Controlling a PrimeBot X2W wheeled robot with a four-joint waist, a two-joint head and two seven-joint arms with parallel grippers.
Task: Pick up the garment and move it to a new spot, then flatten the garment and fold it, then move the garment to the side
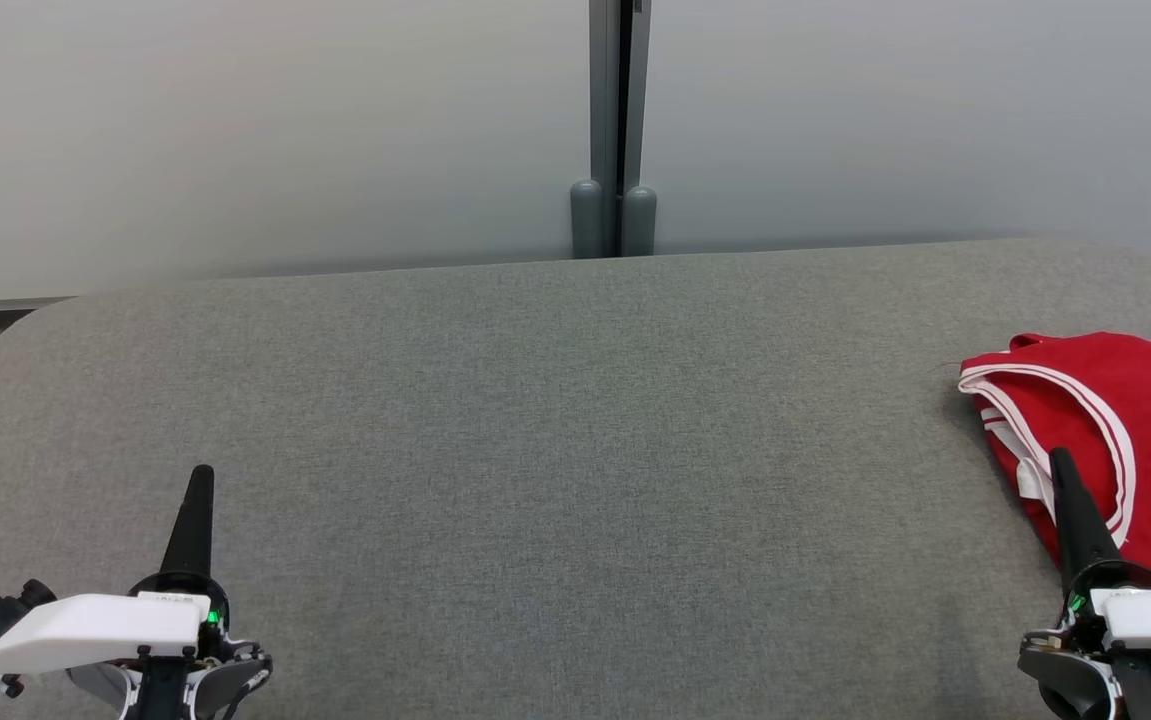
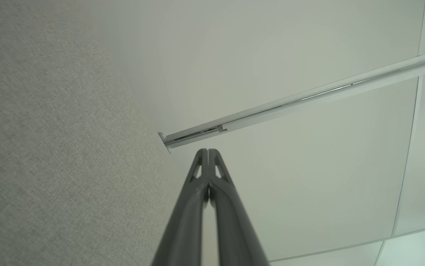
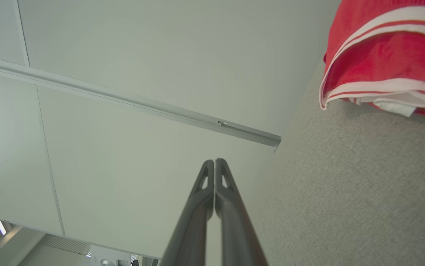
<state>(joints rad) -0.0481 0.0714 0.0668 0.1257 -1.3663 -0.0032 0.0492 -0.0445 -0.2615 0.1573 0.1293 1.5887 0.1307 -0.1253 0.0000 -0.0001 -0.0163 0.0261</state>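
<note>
The garment is a red sports top with white stripes along its arm holes and some white marks near its far right part. It lies bunched up at the far right of the bench, and part of it runs off the right edge of the head view. In the right wrist view it looks like soft folds piled on each other, with a white strip peeking out from under the near edge.

It is probably very light and floppy. It looks thin and a bit smooth, so it may slip if only one layer is pinched. It will not break. It will sag and swing when lifted, and its folds may stick together. A good place to take hold seems to be the striped edge of the arm hole on the left side of the pile, or the top corner just past it, since those edges are thicker.

The right pincer has its two fingers pressed together, holding nothing. Its tip shows over the near left edge of the top, but I cannot tell if it touches the cloth.

The left pincer is well apart, at the near left of the grey bench, also pressed together and holding nothing.

Behind the bench is a pale wall with a grey post.
</note>
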